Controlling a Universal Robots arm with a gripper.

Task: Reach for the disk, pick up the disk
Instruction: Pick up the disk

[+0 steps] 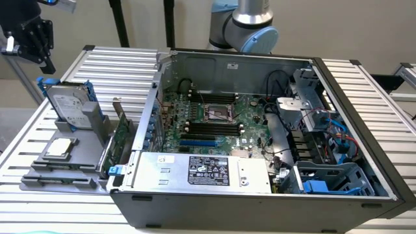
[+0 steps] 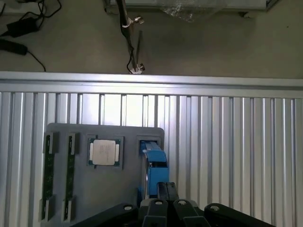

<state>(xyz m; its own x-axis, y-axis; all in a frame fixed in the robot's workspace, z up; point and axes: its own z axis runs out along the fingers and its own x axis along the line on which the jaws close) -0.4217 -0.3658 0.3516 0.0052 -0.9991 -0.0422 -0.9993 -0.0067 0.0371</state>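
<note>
plainly, my tool (image 2: 165, 187) hung closed and empty above the disk (image 2: 154, 163), which stood on edge in its grey holder (image 2: 128, 189).

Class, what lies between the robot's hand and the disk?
Nothing. In the exterior view the hand hangs above the upright disk, with only open air between them.

Open computer case (image 1: 260, 122) is sitting on the bench (image 1: 377, 83), grey holder (image 1: 39, 183) is lying by the bench's edge beside it, carrying a square chip (image 1: 60, 146)
</note>
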